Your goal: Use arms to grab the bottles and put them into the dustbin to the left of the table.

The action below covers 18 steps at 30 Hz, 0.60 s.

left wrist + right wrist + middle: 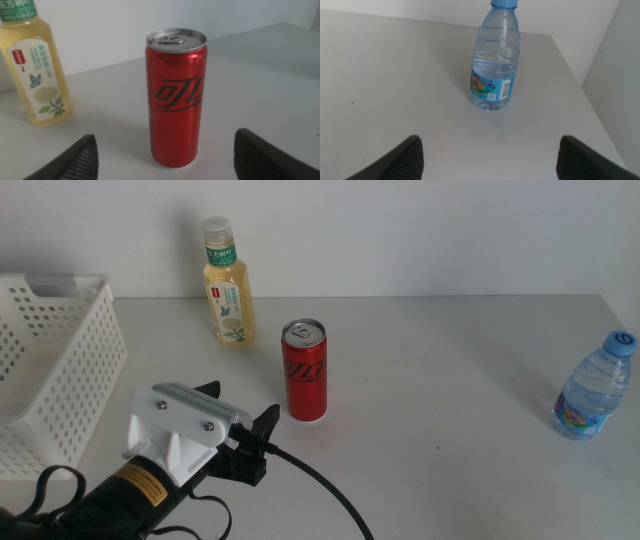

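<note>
The slim red aluminium can (176, 97), upright on the grey-white surface (450, 360) just ahead of the left gripper (165, 157) with jaws spread, is judged light, smooth and dentable, best clasped mid-body.

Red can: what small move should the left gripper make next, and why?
Probably ease the left gripper forward until its open jaws flank the red can. The can stands upright and free on the table, centred between the jaws in the left wrist view but still ahead of them. The right gripper, also open, faces the water bottle.
</note>
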Each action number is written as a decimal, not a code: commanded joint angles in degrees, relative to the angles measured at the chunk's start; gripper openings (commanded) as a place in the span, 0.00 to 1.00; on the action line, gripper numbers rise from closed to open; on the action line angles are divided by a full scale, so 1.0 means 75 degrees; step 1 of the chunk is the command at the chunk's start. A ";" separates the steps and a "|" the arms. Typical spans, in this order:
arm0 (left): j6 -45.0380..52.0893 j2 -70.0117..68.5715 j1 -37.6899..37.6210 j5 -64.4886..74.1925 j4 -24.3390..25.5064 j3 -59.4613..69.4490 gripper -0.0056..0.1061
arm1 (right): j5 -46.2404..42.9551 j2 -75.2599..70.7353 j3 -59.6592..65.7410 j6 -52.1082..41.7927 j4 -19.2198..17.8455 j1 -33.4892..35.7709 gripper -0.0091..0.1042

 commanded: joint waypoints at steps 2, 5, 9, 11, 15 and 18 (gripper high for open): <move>-0.0611 0.0163 0.0506 -0.0674 0.1308 -0.0414 0.87 | -0.0552 -0.0167 -0.0075 -0.0074 -0.0016 -0.0053 0.68; -0.0930 0.0556 0.0858 -0.0732 0.2013 -0.0740 0.87 | -0.0552 -0.0167 -0.0075 -0.0074 -0.0016 -0.0053 0.68; -0.0979 0.1181 0.0954 -0.1123 0.2233 -0.1197 0.87 | -0.0552 -0.0167 -0.0075 -0.0074 -0.0016 -0.0053 0.68; -0.1060 0.1456 0.0954 -0.1369 0.2215 -0.1368 0.87 | -0.0552 -0.0167 -0.0075 -0.0074 -0.0016 -0.0053 0.68; -0.1154 0.1987 0.0954 -0.1744 0.2242 -0.1671 0.87 | -0.0552 -0.0167 -0.0075 -0.0074 -0.0016 -0.0053 0.68; -0.1154 0.2287 0.0954 -0.1801 0.2312 -0.1918 0.87 | -0.0552 -0.0167 -0.0075 -0.0074 -0.0016 -0.0053 0.68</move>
